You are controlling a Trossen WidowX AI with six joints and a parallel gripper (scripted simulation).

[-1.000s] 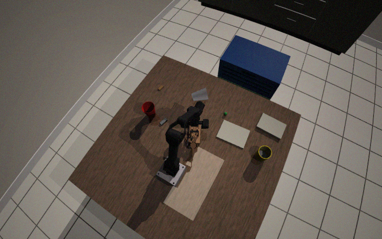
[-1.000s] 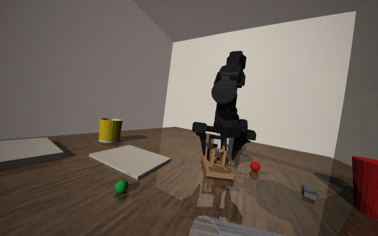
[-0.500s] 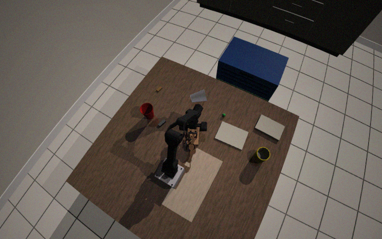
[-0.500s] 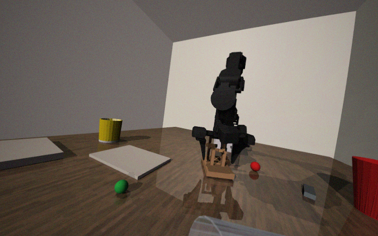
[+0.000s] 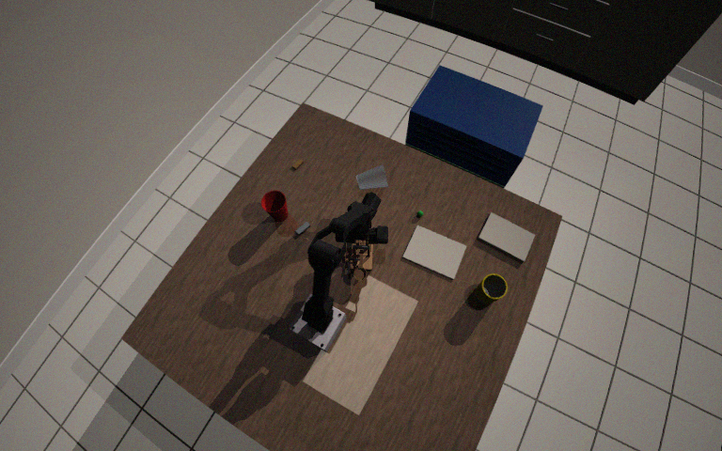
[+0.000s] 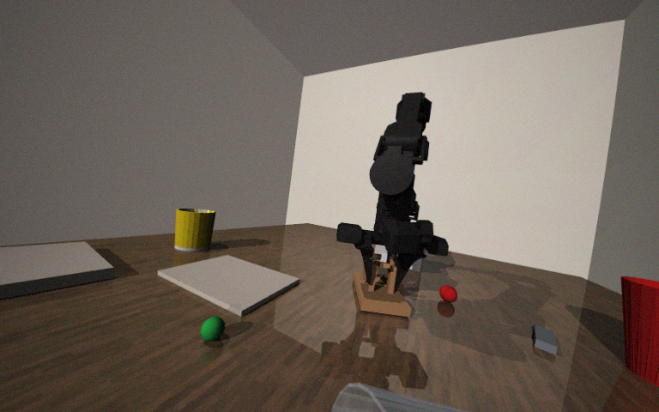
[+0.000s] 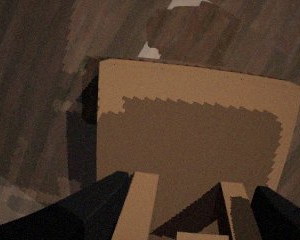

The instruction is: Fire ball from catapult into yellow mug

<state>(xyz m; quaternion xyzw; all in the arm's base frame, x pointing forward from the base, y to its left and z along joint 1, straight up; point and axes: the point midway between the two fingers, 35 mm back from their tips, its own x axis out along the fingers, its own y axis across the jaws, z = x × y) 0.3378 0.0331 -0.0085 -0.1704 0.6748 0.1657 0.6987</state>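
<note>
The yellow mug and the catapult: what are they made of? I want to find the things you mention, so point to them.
The yellow mug (image 5: 484, 299) (image 6: 194, 229) looks like painted metal or glossy plastic; its ribbed side has a soft shine, so I can't tell which. The catapult (image 6: 385, 306) (image 7: 190, 80) seems to be smooth, plain wood, because it is tan and built from flat, straight-edged pieces.
</note>
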